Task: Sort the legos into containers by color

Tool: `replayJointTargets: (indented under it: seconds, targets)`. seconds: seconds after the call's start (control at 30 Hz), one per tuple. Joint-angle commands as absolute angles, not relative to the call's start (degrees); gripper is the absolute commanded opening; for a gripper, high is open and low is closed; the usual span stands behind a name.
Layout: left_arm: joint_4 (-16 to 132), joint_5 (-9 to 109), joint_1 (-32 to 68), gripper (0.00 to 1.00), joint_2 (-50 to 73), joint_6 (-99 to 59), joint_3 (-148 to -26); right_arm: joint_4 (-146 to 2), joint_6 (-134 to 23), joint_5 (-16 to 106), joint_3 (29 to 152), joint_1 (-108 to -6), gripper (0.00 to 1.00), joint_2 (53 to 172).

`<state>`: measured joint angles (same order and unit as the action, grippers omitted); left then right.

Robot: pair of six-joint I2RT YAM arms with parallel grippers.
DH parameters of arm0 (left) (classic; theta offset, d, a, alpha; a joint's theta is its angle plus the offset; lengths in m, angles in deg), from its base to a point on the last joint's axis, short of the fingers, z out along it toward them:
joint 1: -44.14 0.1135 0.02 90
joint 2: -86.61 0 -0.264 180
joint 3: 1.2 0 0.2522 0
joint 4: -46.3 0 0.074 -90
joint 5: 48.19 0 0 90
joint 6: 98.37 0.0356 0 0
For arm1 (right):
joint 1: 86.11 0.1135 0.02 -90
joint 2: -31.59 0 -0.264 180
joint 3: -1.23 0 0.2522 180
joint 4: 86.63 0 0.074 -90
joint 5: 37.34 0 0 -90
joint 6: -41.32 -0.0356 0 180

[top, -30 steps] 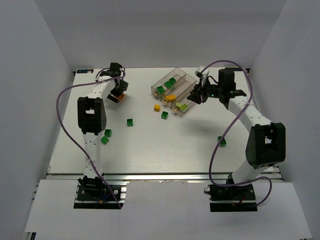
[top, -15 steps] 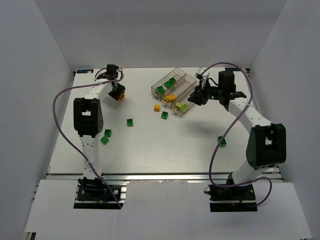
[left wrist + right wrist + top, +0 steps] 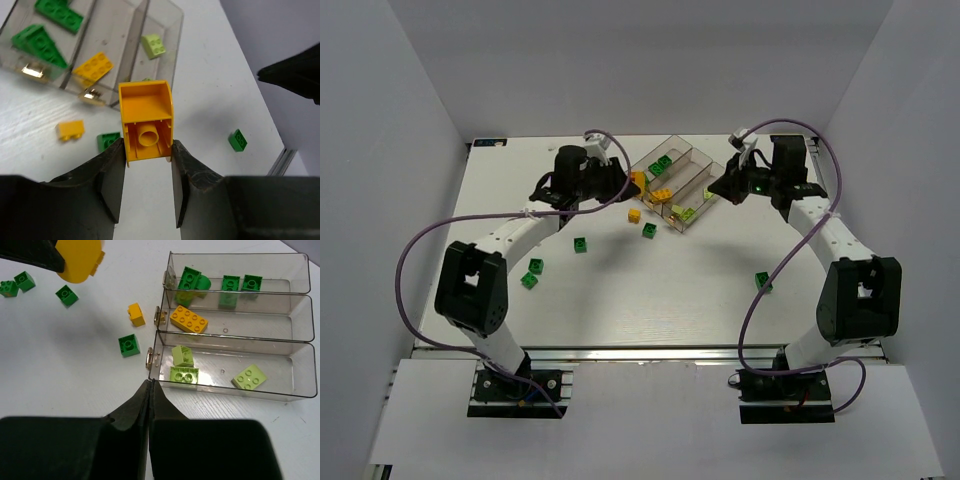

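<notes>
I have the left claw [image 3: 147,147] gripping an orange brick [image 3: 145,105] by the containers [image 3: 260,327], toward the table [image 3: 650,290]'s far edge; right claw [image 3: 150,386] closed, empty.

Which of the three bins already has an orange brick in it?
The middle bin, holding one long orange brick. In the right wrist view, the bin above holds only dark green bricks, the bin below only pale green bricks.

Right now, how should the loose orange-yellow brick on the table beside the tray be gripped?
Come straight down on the orange-yellow brick and pinch its two short end faces. It lies alone, long side roughly parallel to the tray's nearby end wall, so that grip likely stays clear of it.
</notes>
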<state>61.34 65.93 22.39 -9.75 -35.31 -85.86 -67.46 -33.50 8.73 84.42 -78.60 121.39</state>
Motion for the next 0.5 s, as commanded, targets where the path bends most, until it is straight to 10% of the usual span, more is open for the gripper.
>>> replayJointTargets:
  seconds: [0.0,0.47]
  targets:
    - [53.82,70.46,20.42,0.0,-12.08,-25.97,-88.07,-68.74,-35.06,7.13,83.28,-78.55,0.0,118.25]
    - [62.61,62.91,17.16,0.07,-31.59,-20.85,-111.28,-66.45,-31.72,8.89,78.98,-78.55,0.01,112.98]
